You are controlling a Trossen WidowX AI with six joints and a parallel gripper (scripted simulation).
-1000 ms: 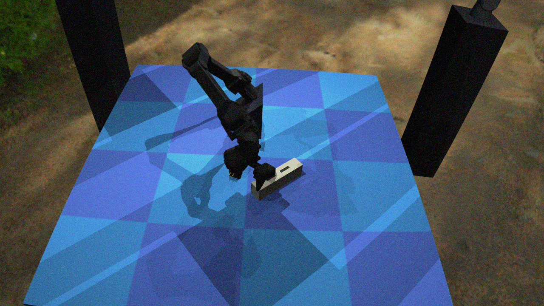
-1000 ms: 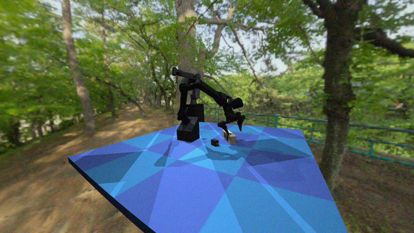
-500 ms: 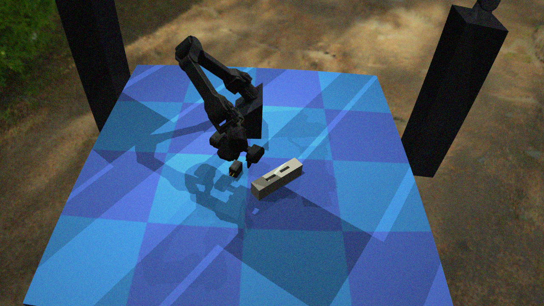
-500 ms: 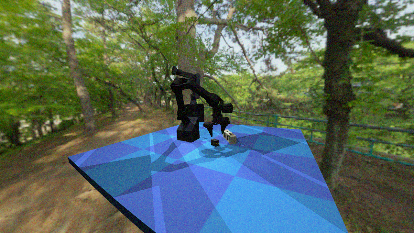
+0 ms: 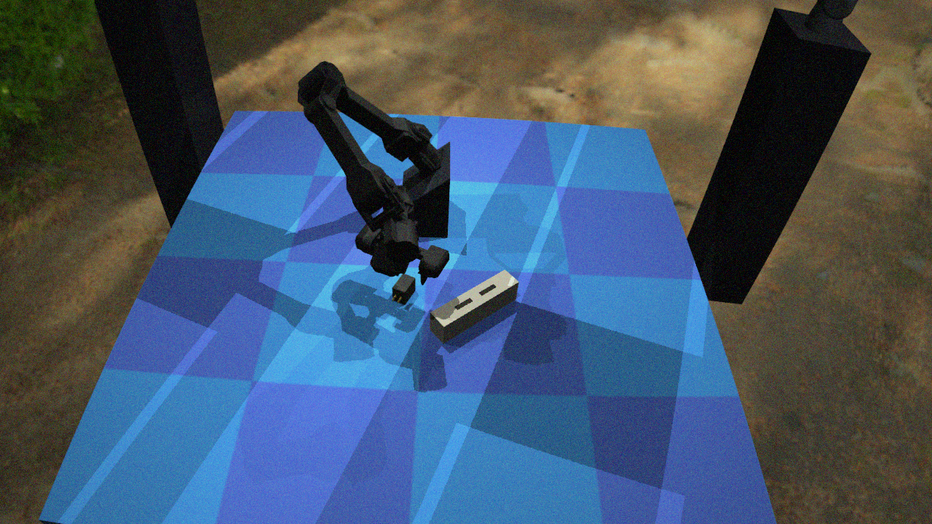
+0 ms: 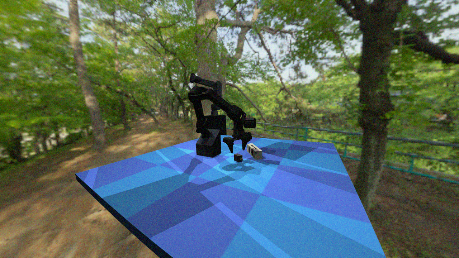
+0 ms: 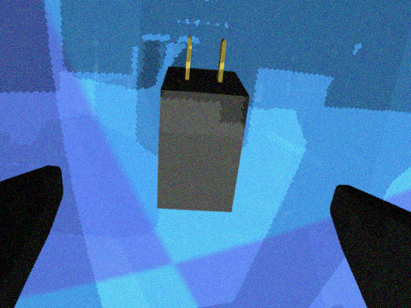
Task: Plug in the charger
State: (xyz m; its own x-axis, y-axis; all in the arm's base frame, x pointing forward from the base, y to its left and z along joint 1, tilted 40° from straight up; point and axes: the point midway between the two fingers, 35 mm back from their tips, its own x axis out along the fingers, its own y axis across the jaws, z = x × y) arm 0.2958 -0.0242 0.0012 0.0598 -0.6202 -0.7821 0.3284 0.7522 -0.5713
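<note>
The two-prong charger (image 5: 403, 287) (image 6: 237, 157) (image 7: 200, 143) is a small dark block with two gold prongs. It lies on its side on the blue patterned table (image 5: 325, 423), just left of the power strip. The beige power strip (image 5: 474, 305) (image 6: 255, 150) lies flat with its dark slots facing up. My gripper (image 5: 407, 270) (image 6: 237, 147) (image 7: 201, 190) is open and empty. It hangs a little above the charger, with one finger on each side and clear of it. In the wrist view the prongs point away from me.
The arm's black base block (image 5: 429, 195) (image 6: 208, 141) stands behind the charger. Two tall dark pillars (image 5: 162, 97) (image 5: 775, 149) stand off the table's left and right back corners. Dirt ground and trees surround the table.
</note>
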